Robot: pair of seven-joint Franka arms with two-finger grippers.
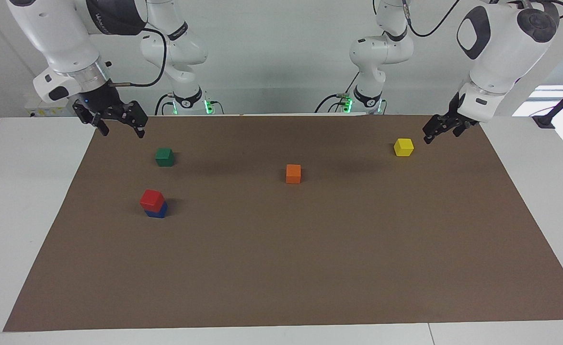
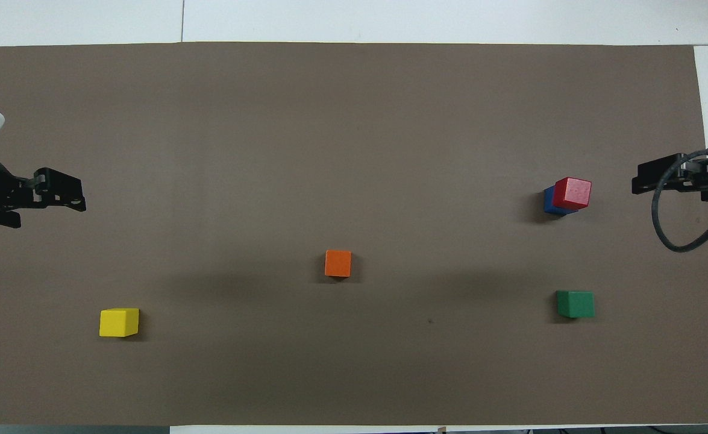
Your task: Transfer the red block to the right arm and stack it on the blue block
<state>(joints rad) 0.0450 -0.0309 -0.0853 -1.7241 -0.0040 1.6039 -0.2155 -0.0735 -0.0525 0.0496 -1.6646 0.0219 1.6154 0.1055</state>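
no text can be read for certain. the right arm (image 1: 113,17), well above its fingers, carries a strip of pale lettering on a dark band, but the letters are too small to make out. the coloured cubes and the tabletop's brown mat (image 1: 310,249) bear no labels, numbers or signs that can be made out.
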